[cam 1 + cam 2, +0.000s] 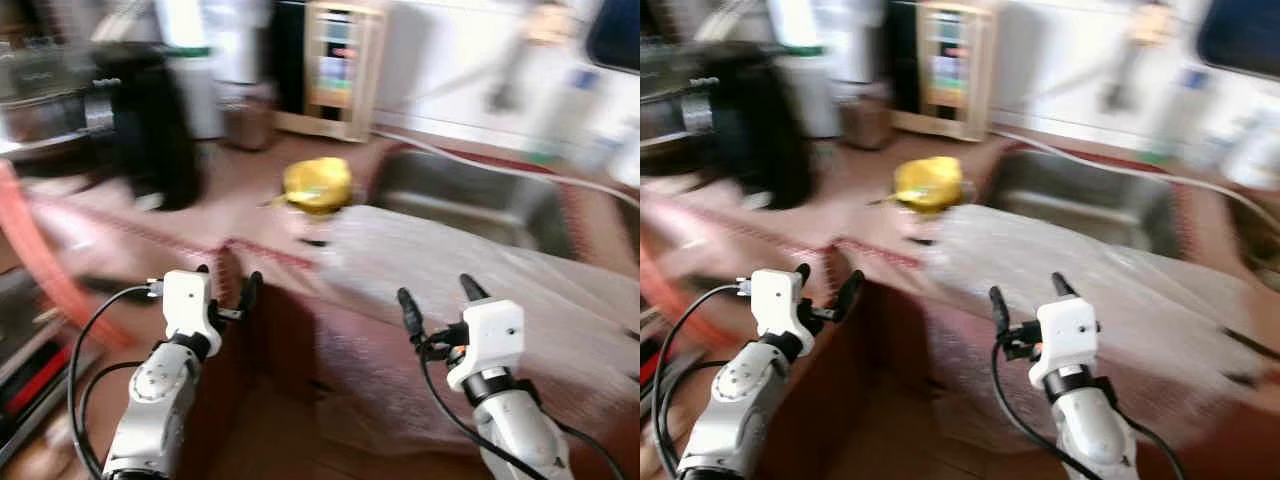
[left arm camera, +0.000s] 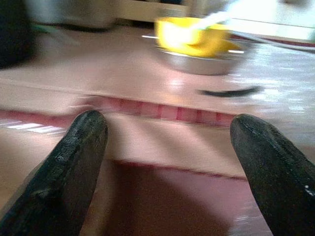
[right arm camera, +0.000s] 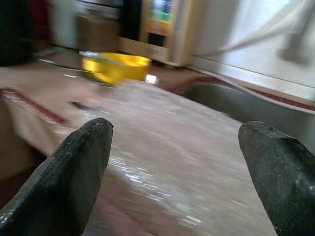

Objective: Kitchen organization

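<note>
Both grippers — left gripper [image 1: 228, 283] and right gripper [image 1: 438, 292] — are wide open and empty. The yellow bowl [image 1: 318, 184] sits on the counter [image 1: 230, 205] beside the sink [image 1: 470, 200] (probably light, slippery); grasp its rim.

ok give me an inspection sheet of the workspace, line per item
surface: reddish-brown counter, blurred; clear plastic sheet over its front right part.
job's things: yellow bowl-like item on the counter beside the sink.
clutter: black appliance, beige box-like unit at the back.
grippers: left claw and right claw open, empty, raised before the counter edge.
cables: black cable looping beside the left arm.
surroundings: white wall; too blurred for more.
</note>
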`<state>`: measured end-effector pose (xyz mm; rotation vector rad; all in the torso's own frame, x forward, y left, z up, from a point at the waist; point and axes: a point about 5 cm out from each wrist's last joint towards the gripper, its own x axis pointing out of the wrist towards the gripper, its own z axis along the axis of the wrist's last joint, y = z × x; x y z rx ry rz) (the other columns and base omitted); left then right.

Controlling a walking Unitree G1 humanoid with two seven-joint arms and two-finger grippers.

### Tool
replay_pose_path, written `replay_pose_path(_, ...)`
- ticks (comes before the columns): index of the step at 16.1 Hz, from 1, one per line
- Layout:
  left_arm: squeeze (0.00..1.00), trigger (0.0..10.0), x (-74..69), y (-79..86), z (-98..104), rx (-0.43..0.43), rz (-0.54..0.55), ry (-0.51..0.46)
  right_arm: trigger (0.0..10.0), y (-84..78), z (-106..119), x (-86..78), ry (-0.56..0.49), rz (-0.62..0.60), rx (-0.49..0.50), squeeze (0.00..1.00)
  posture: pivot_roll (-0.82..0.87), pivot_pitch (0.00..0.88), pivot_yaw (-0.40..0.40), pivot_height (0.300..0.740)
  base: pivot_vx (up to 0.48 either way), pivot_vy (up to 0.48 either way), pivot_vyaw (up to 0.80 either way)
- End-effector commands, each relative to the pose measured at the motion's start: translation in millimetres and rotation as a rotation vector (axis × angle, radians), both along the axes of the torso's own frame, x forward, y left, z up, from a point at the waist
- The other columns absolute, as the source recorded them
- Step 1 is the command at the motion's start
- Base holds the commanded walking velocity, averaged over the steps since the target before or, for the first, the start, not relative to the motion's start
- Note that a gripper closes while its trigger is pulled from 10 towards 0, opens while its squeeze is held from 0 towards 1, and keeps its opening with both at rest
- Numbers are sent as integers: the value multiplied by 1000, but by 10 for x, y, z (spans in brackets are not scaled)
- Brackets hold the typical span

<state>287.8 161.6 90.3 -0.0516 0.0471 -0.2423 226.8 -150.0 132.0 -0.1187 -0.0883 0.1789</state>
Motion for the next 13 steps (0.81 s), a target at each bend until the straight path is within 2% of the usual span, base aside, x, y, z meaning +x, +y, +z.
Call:
replay_pose_path(1, 0, 10000, -16, -90, 0, 3, -38, -4, 10000, -48, -4, 23, 7, -11, -7, 0, 57, 0, -4, 740, 0, 0, -800)
replay_pose_path(5, 0, 10000, -47, -109, -17, -4, -38, -1, 10000, 4, -12, 16, 7, 0, 7, 0, 62, 0, -8, 740, 0, 0, -800)
replay_pose_path(13, 0, 10000, -52, -107, -9, -19, -33, -6, 10000, 63, -39, -29, 18, 17, 8, 0, 67, 0, -19, 740, 0, 0, 0)
